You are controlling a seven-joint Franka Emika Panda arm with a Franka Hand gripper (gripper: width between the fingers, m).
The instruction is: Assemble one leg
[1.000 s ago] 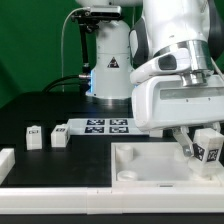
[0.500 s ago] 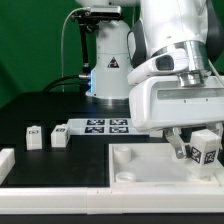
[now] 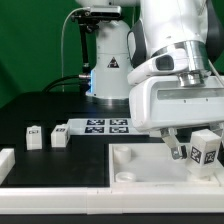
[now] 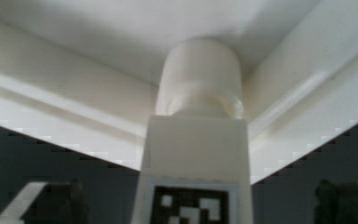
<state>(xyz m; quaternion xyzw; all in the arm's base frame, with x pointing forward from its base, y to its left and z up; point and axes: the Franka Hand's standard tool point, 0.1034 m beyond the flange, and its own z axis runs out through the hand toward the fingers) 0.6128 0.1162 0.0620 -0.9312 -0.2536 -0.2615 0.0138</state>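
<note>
A leg point(image 3: 208, 150), a small white peg with a black-and-white tag, stands slightly tilted over the right near corner of the large white slab point(image 3: 140, 168). My gripper point(image 3: 198, 150) is around it. One finger point(image 3: 178, 151) shows a small gap from the leg. In the wrist view the leg point(image 4: 201, 130) runs down the middle with its tag facing the camera. Its rounded end is against the slab point(image 4: 51, 90). The dark fingers point(image 4: 51, 203) stand well apart from its sides, so the jaws are open.
Two more legs point(image 3: 34, 135) point(image 3: 58, 137) lie on the black table at the exterior view's left. The marker board point(image 3: 105, 126) lies behind the slab. Another white part point(image 3: 5, 161) sits at the left edge. The arm's base point(image 3: 108, 60) stands at the back.
The leg has sunk slightly toward the slab. The visible finger has moved away from the leg toward the exterior view's left, so the jaws have opened.
</note>
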